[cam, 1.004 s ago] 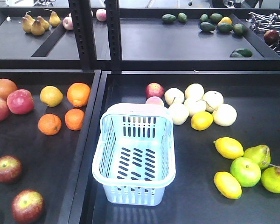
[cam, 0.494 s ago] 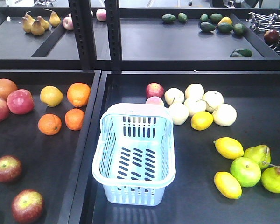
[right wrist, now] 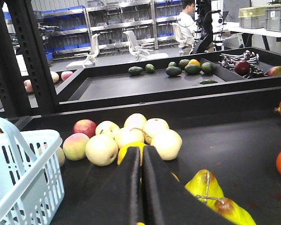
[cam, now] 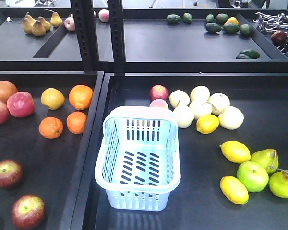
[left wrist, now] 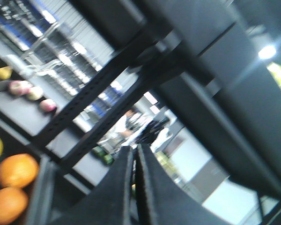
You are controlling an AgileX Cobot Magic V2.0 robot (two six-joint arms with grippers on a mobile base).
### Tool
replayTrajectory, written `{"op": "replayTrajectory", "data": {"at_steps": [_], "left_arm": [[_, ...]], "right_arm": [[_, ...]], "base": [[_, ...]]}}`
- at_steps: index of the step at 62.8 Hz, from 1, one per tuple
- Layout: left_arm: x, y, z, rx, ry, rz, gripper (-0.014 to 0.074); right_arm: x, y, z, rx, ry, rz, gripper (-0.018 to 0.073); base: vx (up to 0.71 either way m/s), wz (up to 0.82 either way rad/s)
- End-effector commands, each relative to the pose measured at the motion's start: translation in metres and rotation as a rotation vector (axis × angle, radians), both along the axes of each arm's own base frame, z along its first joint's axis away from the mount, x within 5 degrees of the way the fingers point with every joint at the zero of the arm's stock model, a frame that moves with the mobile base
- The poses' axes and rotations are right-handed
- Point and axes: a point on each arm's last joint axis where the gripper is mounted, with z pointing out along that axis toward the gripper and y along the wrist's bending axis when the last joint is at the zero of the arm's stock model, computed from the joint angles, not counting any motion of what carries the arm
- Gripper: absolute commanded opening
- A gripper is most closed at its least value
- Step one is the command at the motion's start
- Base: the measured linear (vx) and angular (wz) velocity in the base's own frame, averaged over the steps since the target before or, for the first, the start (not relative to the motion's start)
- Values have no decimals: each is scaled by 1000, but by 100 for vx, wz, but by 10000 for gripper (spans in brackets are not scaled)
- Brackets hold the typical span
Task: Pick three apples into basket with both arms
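The pale blue basket [cam: 138,163] stands empty in the middle of the front view, at the left end of the right tray; its corner [right wrist: 18,173] shows in the right wrist view. Two dark maroon apples [cam: 7,173] [cam: 28,211] lie at the near left of the left tray. A third dark red apple [cam: 279,37] sits on the back shelf at the right. Neither arm shows in the front view. My left gripper [left wrist: 134,147] is shut and empty, tilted up toward the rack. My right gripper [right wrist: 141,149] is shut and empty, low over the right tray.
Pinkish-red apples [cam: 20,104] and oranges [cam: 80,97] fill the back of the left tray. Pale round fruit [right wrist: 131,136] and a lemon [cam: 207,123] lie behind the basket. Lemons and green pears [cam: 252,176] sit at the right. A black rack post [cam: 86,33] rises behind.
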Motion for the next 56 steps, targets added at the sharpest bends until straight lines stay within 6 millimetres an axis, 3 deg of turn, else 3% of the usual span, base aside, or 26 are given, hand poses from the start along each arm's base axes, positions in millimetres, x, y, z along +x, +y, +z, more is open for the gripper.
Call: {"op": "replayTrajectory", "data": {"at_steps": [1, 14, 28, 40, 56], "left_arm": [[-11, -1, 33, -3, -179, -11, -6], [-26, -4, 86, 149, -312, 12, -6], [-15, -10, 132, 275, -314, 8, -6], [18, -25, 153, 466, -268, -89, -6], [74, -63, 163, 714, -162, -538, -6]], "right_arm": [[-1, 2, 3, -15, -72, 16, -4], [-1, 2, 3, -15, -72, 16, -4], [-1, 2, 3, -15, -72, 16, -4], [-1, 2, 3, -15, -73, 16, -4], [-1, 2, 3, -15, -73, 16, -4]], "base": [[0, 0], [0, 0], [0, 0], [0, 0], [0, 0]]}}
